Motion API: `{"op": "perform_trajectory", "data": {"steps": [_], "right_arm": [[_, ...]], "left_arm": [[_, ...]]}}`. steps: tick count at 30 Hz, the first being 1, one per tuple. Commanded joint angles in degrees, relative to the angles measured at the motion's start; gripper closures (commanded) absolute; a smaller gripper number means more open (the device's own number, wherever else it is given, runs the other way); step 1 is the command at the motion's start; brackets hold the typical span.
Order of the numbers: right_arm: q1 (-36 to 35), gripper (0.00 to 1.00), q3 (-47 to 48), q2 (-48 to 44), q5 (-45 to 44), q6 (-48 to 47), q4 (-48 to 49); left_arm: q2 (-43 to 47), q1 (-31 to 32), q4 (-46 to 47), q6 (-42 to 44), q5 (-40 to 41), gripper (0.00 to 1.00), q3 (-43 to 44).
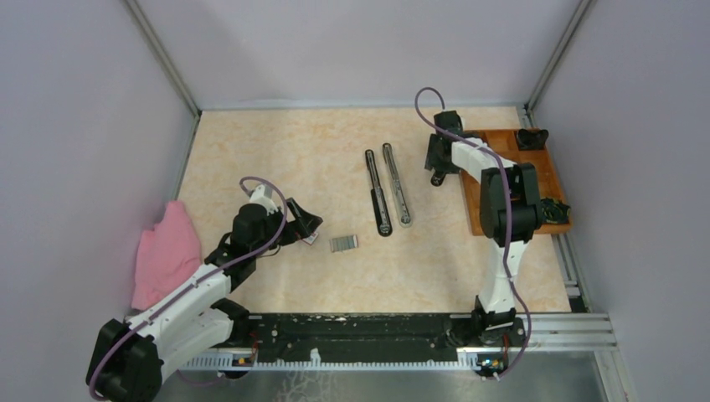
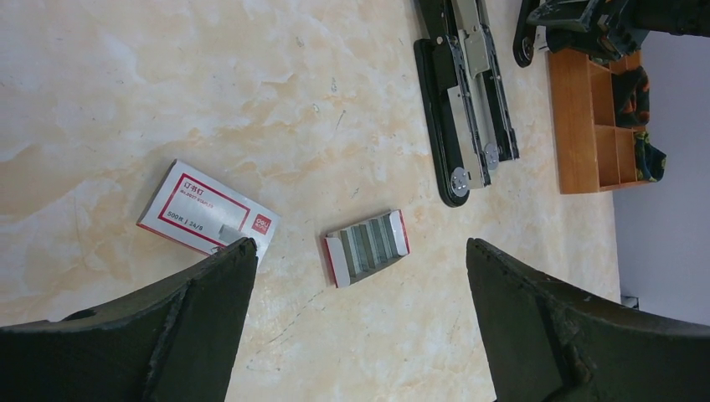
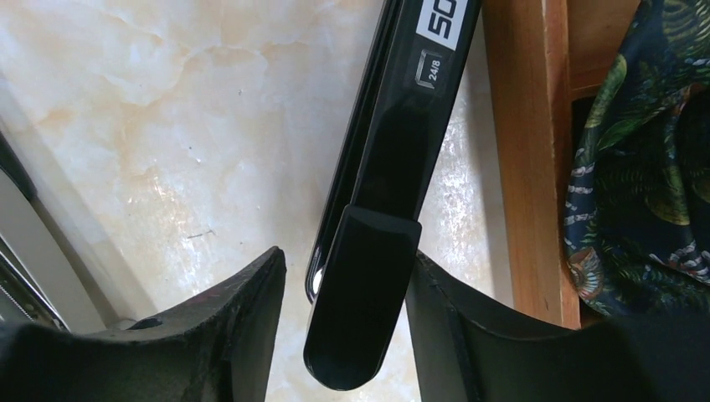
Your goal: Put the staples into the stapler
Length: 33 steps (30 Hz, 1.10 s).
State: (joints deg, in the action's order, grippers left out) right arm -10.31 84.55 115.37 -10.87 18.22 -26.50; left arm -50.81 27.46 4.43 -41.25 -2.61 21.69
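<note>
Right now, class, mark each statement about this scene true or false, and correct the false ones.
1. The staples lie on the table, held by no tool. True.
2. The stapler is closed. False: it lies opened out flat.
3. The left tool is shut. False: its jaws stand wide open.
4. The red-and-white box lies beside the staples, apart from them. True.

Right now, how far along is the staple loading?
Done: the stapler lies swung open. In hand: right jaws straddle a black piece marked 24/8, grip unclear; left jaws are open, empty, just short of the staples. Left: lift the staples, seat them, close up.
</note>
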Motion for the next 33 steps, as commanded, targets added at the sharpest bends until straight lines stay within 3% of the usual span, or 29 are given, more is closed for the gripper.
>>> {"op": "perform_trajectory", "data": {"steps": [1,10,18,33], "right_arm": [[0.5,0.49,1.9,-1.4,-0.4,1.0,3.0],[0.4,0.66,1.9,-2.2,-0.6,0.9,2.5],[0.3,1.00,-3.7,-9.0,3.7,1.0,5.0],[-6.8,1.00,-16.7,-27.2,11.3,4.4,13.5]], "left_arm": [[0.9,-0.4,-0.1,1.1,-0.6,0.01,0.4],[0.6,-0.5,-0.1,0.8,-2.2,0.01,0.7],[-1.3,-0.5,1.7,1.2,-6.5,0.01,1.3],[-5.6,-0.3,7.8,-3.3,-15.7,0.02,4.1]]}}
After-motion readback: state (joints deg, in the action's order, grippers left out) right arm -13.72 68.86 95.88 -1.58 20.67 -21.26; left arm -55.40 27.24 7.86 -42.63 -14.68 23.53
